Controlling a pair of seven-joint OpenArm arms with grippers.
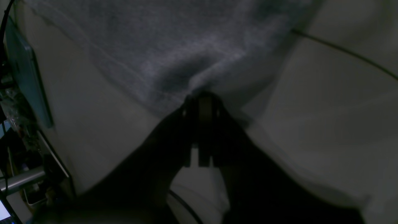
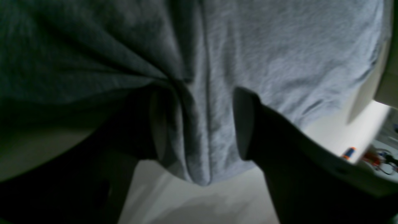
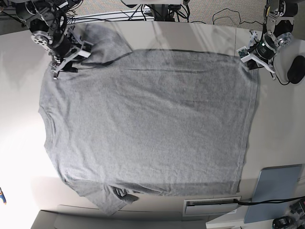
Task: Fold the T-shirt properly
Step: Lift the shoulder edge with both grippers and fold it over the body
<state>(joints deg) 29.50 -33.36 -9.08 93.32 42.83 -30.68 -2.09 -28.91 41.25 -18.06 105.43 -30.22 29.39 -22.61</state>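
Note:
The heather-grey T-shirt (image 3: 147, 119) lies spread flat on the pale table (image 3: 24, 157), plain side up, neck to the left and hem to the right. My left gripper (image 3: 255, 59) is at the far right hem corner; the left wrist view shows that gripper (image 1: 202, 96) shut on a pinch of the T-shirt (image 1: 174, 53). Over the far left shoulder by the sleeve is my right gripper (image 3: 71, 64). In the right wrist view this gripper (image 2: 200, 96) has its jaws apart, with a bunched fold of the T-shirt (image 2: 199, 140) between its fingers (image 2: 244, 124).
A black mouse (image 3: 296, 69) sits at the right edge. A blue-grey board (image 3: 276, 188) and a white slotted box (image 3: 212, 206) lie at the near right. Cables (image 3: 143, 12) run along the far edge, and a thin cable (image 1: 342, 49) crosses the table.

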